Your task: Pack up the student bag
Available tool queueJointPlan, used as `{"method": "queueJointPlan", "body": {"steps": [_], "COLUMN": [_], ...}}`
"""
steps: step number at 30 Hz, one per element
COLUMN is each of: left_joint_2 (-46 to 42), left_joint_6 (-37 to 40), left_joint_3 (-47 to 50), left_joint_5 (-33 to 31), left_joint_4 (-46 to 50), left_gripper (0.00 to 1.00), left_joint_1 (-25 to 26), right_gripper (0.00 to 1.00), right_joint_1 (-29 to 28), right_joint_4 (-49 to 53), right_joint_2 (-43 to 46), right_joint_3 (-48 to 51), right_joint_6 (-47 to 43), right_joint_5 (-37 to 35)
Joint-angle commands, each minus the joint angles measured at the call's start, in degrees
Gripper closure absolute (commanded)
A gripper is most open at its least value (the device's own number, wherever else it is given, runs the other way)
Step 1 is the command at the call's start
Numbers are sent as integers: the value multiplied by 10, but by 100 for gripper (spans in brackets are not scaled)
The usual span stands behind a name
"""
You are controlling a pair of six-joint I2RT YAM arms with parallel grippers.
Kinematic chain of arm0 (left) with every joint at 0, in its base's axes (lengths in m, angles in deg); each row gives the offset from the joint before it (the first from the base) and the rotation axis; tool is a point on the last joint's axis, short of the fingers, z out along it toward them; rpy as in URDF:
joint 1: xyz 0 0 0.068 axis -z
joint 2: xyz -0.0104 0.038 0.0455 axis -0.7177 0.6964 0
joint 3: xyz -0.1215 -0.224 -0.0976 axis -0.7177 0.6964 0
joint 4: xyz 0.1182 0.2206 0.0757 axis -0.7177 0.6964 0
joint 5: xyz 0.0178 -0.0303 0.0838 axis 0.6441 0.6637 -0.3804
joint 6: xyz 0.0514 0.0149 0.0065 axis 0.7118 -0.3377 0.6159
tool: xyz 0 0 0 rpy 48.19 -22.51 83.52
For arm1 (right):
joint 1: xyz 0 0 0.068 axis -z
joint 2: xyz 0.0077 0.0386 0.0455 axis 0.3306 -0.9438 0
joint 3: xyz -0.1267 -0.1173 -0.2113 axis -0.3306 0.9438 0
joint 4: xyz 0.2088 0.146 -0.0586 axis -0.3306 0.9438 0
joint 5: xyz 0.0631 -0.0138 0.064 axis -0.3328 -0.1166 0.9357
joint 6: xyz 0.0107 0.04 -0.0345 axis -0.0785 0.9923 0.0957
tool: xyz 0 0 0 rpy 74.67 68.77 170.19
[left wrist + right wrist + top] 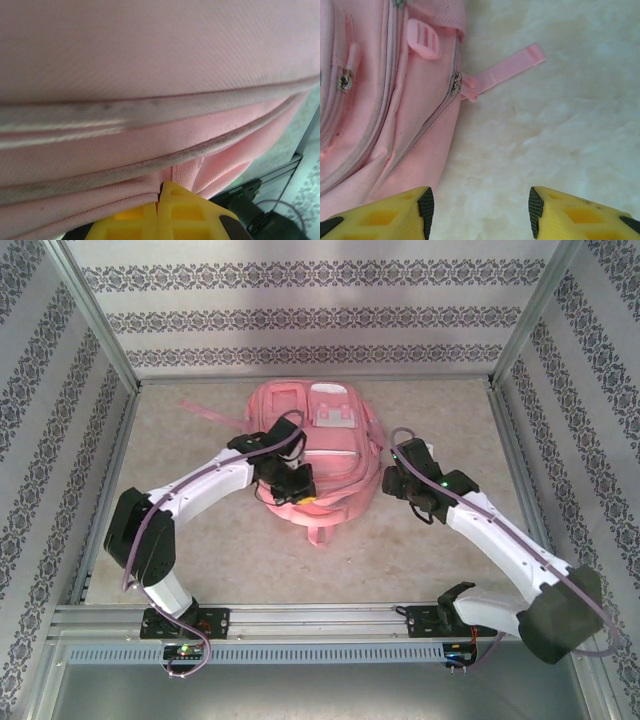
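Two arms reach in from the near edge of the table [230, 550] toward one pink student bag [325, 430]. The bag lies flat near the middle of the table, a little toward the far wall.

On the left, the left tool [292, 483] sits on the bag's near left corner. In its wrist view the yellow fingers [190, 215] are pressed together with no gap. A fold of pink fabric [186, 172] runs down into the seam where they meet, so this tool is closed and pinching the bag. Piped seams of the bag cross the view above it.

On the right, the right tool [392, 478] hovers just beside the bag's right edge. Its wrist view shows the two fingers [570, 215] standing well apart with bare table between them and nothing held. The bag's side lies to the left in that view, with a zipper pull [455, 82], a pink buckle [424, 39] and a loose strap [507, 72] trailing onto the table.
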Motion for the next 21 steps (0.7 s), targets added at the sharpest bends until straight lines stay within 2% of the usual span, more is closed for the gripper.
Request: {"method": "queueJointPlan", "body": {"steps": [1, 12, 18, 19, 21], "left_joint_2": [0, -61, -77, -76, -72], "left_joint_6": [58, 35, 28, 29, 38], "left_joint_3": [-11, 100, 130, 130, 125], "left_joint_5": [37, 65, 80, 83, 87], "left_joint_4": [41, 17, 4, 2, 1], "left_gripper": [100, 100, 100, 98, 79], "left_joint_1": [50, 121, 129, 129, 129], "right_gripper": [46, 46, 45, 45, 44], "right_joint_1": [14, 17, 18, 19, 22], "right_joint_4": [24, 20, 20, 18, 16], "right_joint_2": [23, 61, 60, 59, 59], "right_joint_3": [16, 43, 35, 34, 31], "right_joint_6": [4, 14, -7, -9, -14], "right_joint_5": [-36, -6, -6, -5, 3]}}
